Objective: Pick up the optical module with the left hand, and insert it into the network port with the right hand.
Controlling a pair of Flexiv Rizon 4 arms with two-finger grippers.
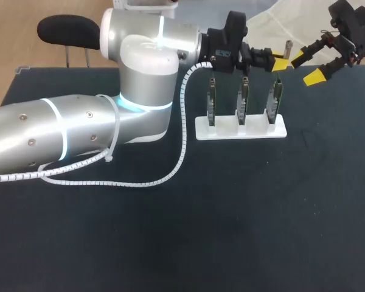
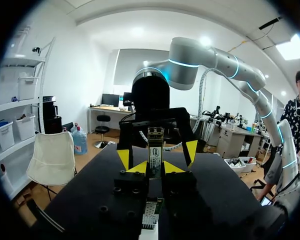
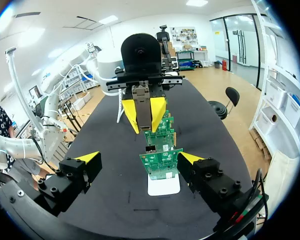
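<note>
The right pincer (image 3: 139,158) holds nothing, its yellow-tipped fingers wide apart above the matte black counter (image 3: 110,150). Just ahead of it and lower, three flat green boards (image 3: 161,162) stand upright in a row on a white slotted stand (image 3: 163,186). Above them, the left pincer (image 3: 143,112) is clamped on the module (image 3: 141,100), a slim, boxy metal piece whose end faces the right pincer's gap.

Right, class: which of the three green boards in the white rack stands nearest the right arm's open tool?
The board at the rack's right end in the head view; the other two stand further along, away from the right tool.
</note>
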